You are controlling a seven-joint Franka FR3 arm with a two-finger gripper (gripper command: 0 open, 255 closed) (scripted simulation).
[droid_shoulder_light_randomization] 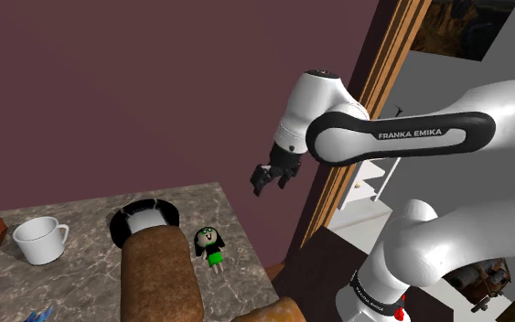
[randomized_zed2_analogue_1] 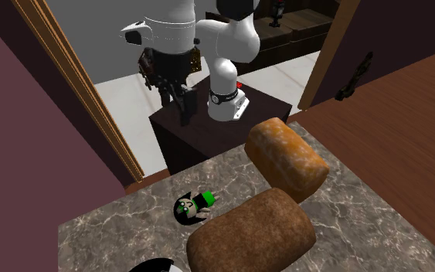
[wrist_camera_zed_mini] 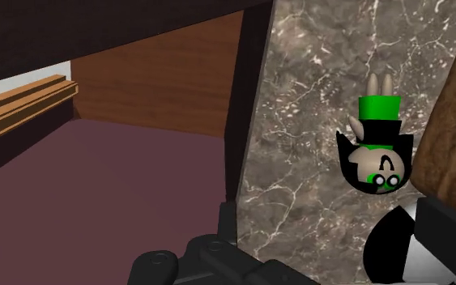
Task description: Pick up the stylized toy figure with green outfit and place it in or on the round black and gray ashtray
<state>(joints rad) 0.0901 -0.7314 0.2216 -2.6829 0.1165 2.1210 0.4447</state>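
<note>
In the shoulder view, at the far left, a white mug [droid_shoulder_light_randomization: 40, 240] is standing upright on the grey marble table [droid_shoulder_light_randomization: 72, 274], with its handle pointing to that view's right. Next to the right, the round ashtray [droid_shoulder_light_randomization: 141, 218] is sitting on the table; its rim is looking black and its inside pale. A long brown loaf-shaped thing [droid_shoulder_light_randomization: 159, 274] is lying in front of it and is hiding the near part of the ashtray.

Just beside this loaf, on its right side, the toy figure [droid_shoulder_light_randomization: 209, 245] is lying flat on its back on the marble. It is showing black hair, a pale face and a green outfit. It is near the ashtray but not touching it, and it is close to the right edge of the table. In the wrist view the toy figure [wrist_camera_zed_mini: 376, 154] is lying on the marble near the ashtray [wrist_camera_zed_mini: 396, 247].

Further to the right, the black gripper [droid_shoulder_light_randomization: 270, 187] is hanging in the air beyond the table edge, higher than the toy and well apart from it, in front of the dark purple wall. Its two fingers are seeming to stand apart, and nothing is between them. Behind it a wooden door frame [droid_shoulder_light_randomization: 365, 110] is running upward, and the white arm [droid_shoulder_light_randomization: 402, 137] is reaching in from the right. In the second exterior view the arm is rising from the dark stand [randomized_zed2_analogue_1: 200, 135].
</note>
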